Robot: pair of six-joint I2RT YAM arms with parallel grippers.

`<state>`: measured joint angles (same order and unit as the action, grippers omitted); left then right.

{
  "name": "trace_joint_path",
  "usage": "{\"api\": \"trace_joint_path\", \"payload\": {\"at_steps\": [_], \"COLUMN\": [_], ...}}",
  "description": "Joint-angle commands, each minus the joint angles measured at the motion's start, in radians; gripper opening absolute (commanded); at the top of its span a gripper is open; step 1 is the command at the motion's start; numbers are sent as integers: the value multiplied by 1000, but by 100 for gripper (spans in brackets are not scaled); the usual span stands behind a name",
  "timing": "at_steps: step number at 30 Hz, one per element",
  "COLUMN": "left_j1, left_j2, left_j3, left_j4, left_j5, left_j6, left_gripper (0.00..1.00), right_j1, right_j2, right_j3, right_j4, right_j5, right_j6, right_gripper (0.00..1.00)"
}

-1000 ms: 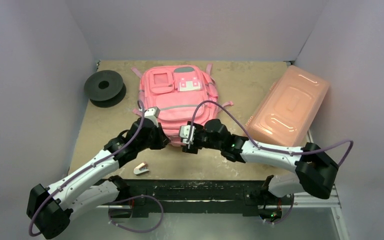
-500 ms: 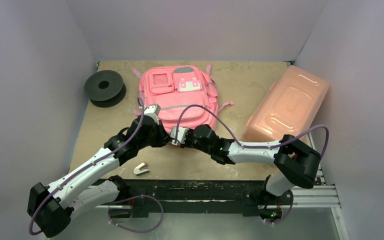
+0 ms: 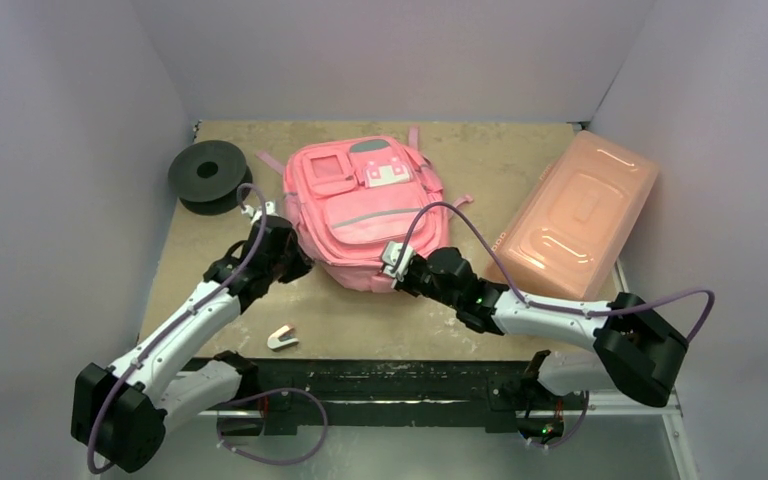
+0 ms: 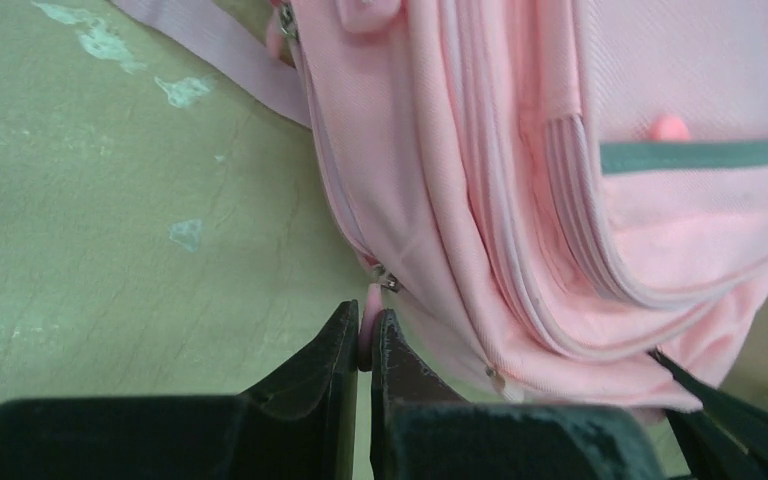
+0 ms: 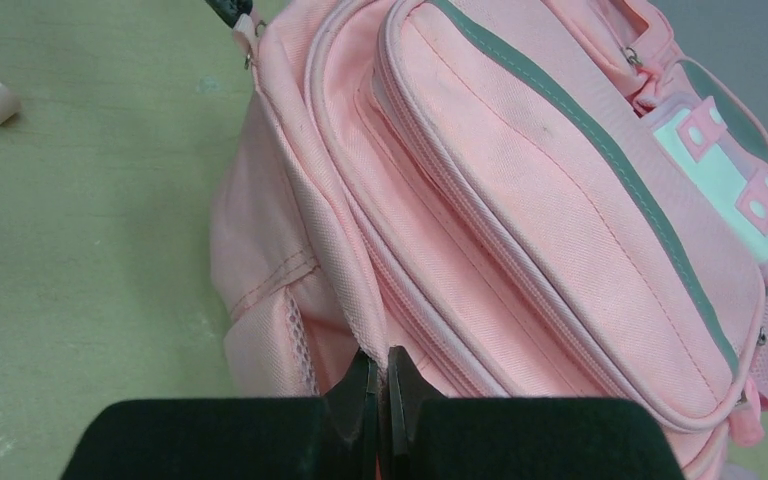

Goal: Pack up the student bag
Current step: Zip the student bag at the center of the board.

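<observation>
Top external view: the tan bench (image 3: 480, 160) is carrying everything. The pink backpack (image 3: 360, 215) is lying flat near its middle, with the front pockets facing up and the top pointing toward the far wall. The rigid salmon-pink lidded box (image 3: 575, 215) is sitting at an angle to the right, apart from the bag. The black spool (image 3: 208, 175) is resting at the far left corner. My right claw (image 5: 380, 368) is pressing together at the bag's near edge, pinching a sliver of its pink fabric. My left claw (image 4: 364, 325) is closed at the bag's lower left side. A small white and pink object (image 3: 281, 338) is lying near the bench's front edge. The pink zipper pull (image 4: 367, 300) is sitting pinched in my left claw.
</observation>
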<state>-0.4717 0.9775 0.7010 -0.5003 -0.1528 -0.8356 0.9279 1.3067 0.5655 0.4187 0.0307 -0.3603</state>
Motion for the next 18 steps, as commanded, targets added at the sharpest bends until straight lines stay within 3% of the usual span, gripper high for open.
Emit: {"api": "trace_joint_path", "payload": {"at_steps": [1,11,15,18], "left_j1": [127,275,307,317], "left_j2": [80,377,422,348], "left_j3": [18,206,255,187], "left_j4": [-36,57,17,12], "left_j5": [-272,-267,-294,-259], "left_j6": [-18,64,77,56], "left_gripper": [0,0,0,0], "right_j1": [-37,-44,-43,-43], "right_j2": [-85,-97,-114,-145], "right_j3": [-9,-16,-27,-43], "right_j4": [-32,-53,-65,-60], "right_j5": [70,27,18,18], "right_j6": [37,29,47,59], "right_gripper": [0,0,0,0]}}
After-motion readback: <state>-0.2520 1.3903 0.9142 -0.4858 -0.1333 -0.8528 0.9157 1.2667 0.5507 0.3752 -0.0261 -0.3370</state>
